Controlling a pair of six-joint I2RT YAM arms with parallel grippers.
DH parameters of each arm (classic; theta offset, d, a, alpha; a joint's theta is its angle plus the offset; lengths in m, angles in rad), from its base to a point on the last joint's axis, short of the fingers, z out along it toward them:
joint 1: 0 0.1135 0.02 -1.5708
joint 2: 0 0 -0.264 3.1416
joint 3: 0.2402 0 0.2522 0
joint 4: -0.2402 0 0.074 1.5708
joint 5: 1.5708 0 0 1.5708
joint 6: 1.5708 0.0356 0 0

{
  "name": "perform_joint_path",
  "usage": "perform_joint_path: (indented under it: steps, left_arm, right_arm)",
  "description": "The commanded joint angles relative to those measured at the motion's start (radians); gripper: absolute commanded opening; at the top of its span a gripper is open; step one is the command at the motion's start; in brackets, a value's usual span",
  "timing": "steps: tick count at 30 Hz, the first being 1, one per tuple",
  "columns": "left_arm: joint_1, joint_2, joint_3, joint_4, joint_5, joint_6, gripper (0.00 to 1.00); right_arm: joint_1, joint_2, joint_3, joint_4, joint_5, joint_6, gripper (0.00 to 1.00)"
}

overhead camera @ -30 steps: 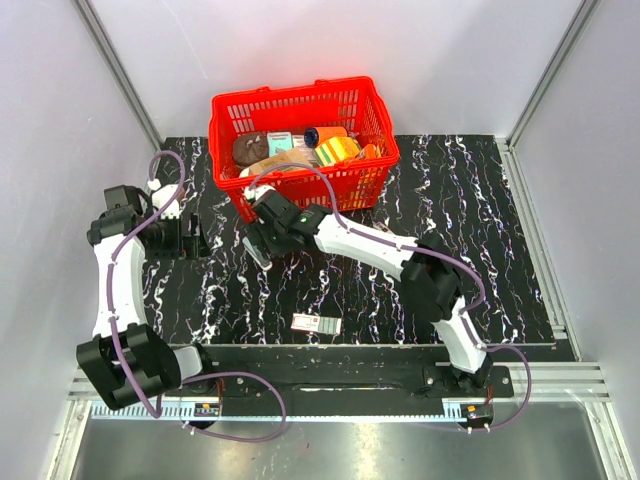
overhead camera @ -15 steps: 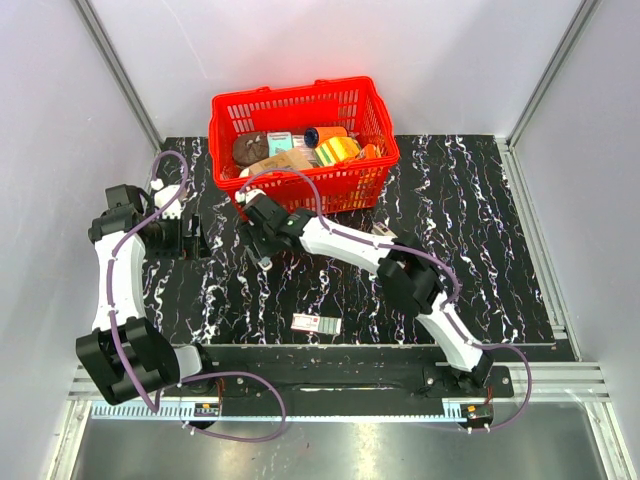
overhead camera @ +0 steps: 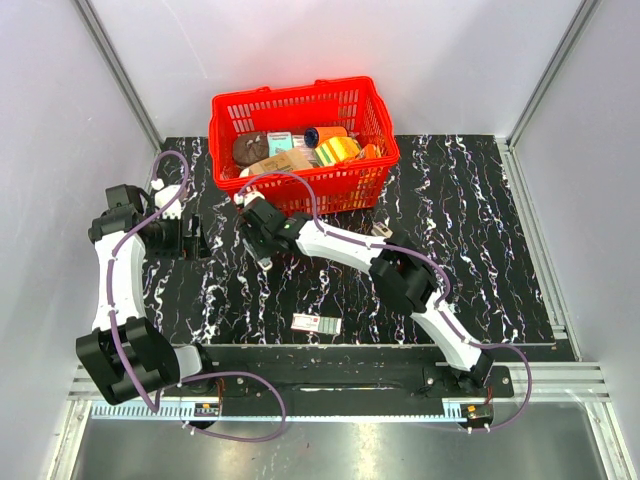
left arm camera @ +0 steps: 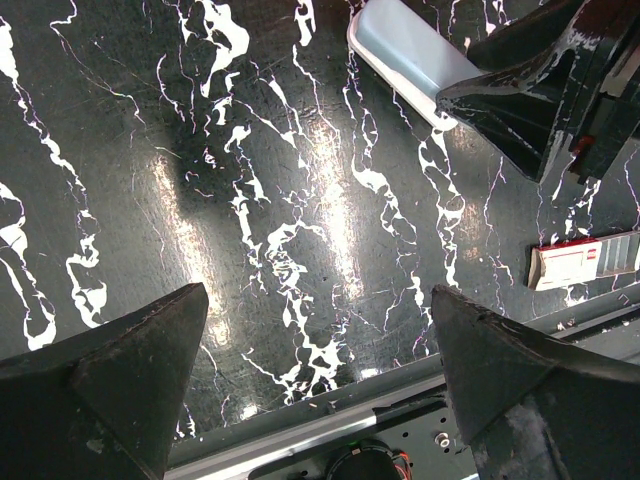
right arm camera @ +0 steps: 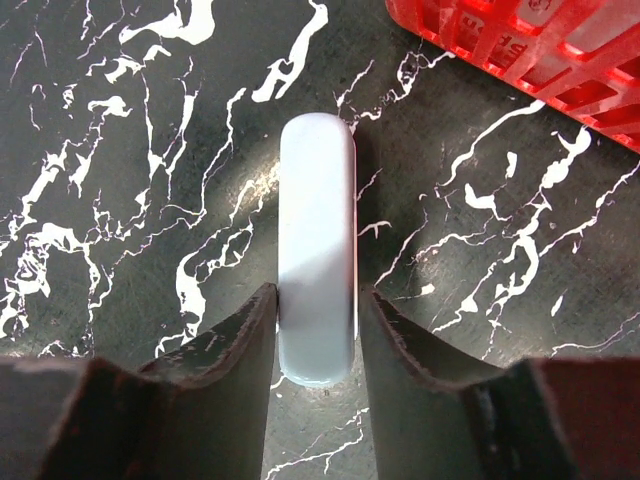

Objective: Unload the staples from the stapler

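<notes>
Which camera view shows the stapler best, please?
The right wrist view: the stapler lies full length, centred between the fingers of the right gripper. The left wrist view catches only one end at its top edge; the top external view shows just a pale sliver under the gripper.

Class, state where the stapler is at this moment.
In the right wrist view the stapler sits lengthwise between the fingers of the right gripper, over the black marbled table, with the red basket at upper right.
</notes>
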Motion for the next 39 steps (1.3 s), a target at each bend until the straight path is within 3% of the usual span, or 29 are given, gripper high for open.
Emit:
perform_joint_path:
  steps: [1,3,6,10,12,21,24,27,31,39]
  left_arm:
    - [0.006,-0.018,0.014,-0.003,0.037,0.013,0.99]
    - [0.006,-0.028,0.005,-0.006,0.04,0.011,0.99]
    - [0.006,-0.043,-0.001,-0.019,0.038,0.022,0.99]
    - [0.006,-0.071,0.005,-0.06,0.04,0.051,0.99]
    - [0.005,-0.084,0.013,-0.08,0.034,0.06,0.99]
    - [0.006,-0.184,-0.03,-0.123,-0.023,0.07,0.99]
    - [0.005,-0.181,0.025,-0.19,-0.121,0.037,0.99]
    - [0.003,-0.164,0.078,-0.281,-0.132,0.054,0.99]
    - [0.005,-0.137,0.096,-0.241,-0.044,0.068,0.99]
    - [0.005,0.004,-0.007,-0.152,0.329,0.174,0.99]
  right_arm:
    - [0.015,-0.002,-0.007,0.058,0.005,0.006,0.4]
    - [0.015,-0.007,-0.021,0.059,-0.005,0.009,0.4]
    - [0.02,0.002,-0.02,0.04,-0.012,0.009,0.57]
    - [0.029,0.005,-0.034,0.036,0.019,-0.008,0.62]
    - [0.027,0.007,-0.037,0.041,0.033,-0.014,0.57]
    - [0.029,-0.063,-0.162,0.159,0.018,-0.006,0.17]
    - [0.027,-0.155,-0.289,0.265,-0.024,0.041,0.11]
    - [0.029,-0.263,-0.389,0.366,-0.08,0.103,0.09]
    - [0.029,-0.367,-0.486,0.427,-0.099,0.208,0.0]
    - [0.027,-0.427,-0.515,0.637,-0.149,0.477,0.0]
